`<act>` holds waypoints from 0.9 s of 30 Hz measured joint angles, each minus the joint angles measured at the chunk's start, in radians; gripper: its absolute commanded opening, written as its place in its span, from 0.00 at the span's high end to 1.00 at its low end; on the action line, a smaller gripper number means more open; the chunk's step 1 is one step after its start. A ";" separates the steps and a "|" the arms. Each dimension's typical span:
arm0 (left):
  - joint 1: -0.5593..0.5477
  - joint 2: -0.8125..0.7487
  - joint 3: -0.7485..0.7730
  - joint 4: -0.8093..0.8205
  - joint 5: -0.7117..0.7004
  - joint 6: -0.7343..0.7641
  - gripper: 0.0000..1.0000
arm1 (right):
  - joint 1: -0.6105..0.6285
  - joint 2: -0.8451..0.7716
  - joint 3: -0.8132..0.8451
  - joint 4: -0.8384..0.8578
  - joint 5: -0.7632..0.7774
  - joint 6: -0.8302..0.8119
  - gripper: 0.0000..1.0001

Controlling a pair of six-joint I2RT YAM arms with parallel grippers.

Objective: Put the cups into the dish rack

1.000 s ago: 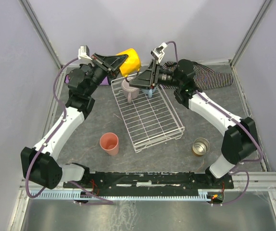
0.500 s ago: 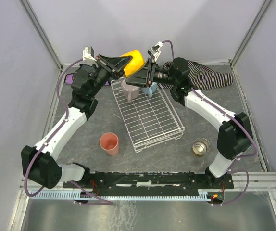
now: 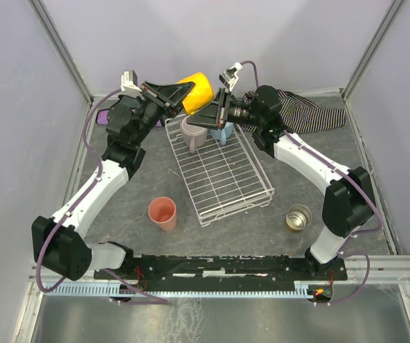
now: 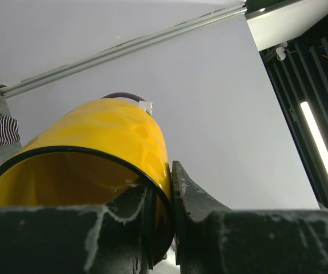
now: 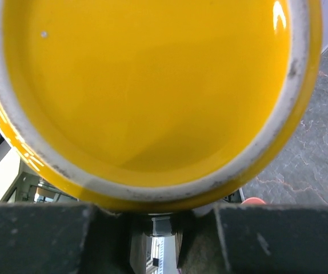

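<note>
My left gripper is shut on the rim of the yellow mug, held on its side in the air above the far end of the dish rack. In the left wrist view one finger is inside the yellow mug and one outside, around the left gripper. My right gripper sits against the mug's base. In the right wrist view the base of the yellow mug fills the frame, and the right gripper has its jaws close together just beneath it, nothing visible between them. A pale pink mug and a light blue mug stand in the rack.
A salmon tumbler stands left of the rack. A shiny metal cup stands right of it. A striped cloth lies at the back right and a purple cloth at the back left, behind the left arm.
The right gripper stayed by the yellow mug's base and its jaws drew together. The left gripper held the mug in about the same place.
</note>
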 measured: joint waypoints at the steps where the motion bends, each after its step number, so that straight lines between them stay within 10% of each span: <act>1: 0.000 0.000 -0.003 0.003 0.000 0.000 0.97 | 0.000 0.000 0.000 -0.003 0.000 -0.002 0.99; 5: 0.000 -0.001 -0.007 0.003 0.001 0.000 0.92 | 0.001 -0.006 -0.002 -0.028 0.008 -0.019 0.99; 16: -0.014 -0.002 -0.007 -0.050 0.058 0.032 0.40 | 0.004 -0.089 -0.002 -0.283 0.088 -0.193 0.99; 27: -0.016 -0.046 -0.039 -0.194 0.059 0.118 0.31 | -0.008 -0.117 -0.003 -0.413 0.178 -0.279 0.99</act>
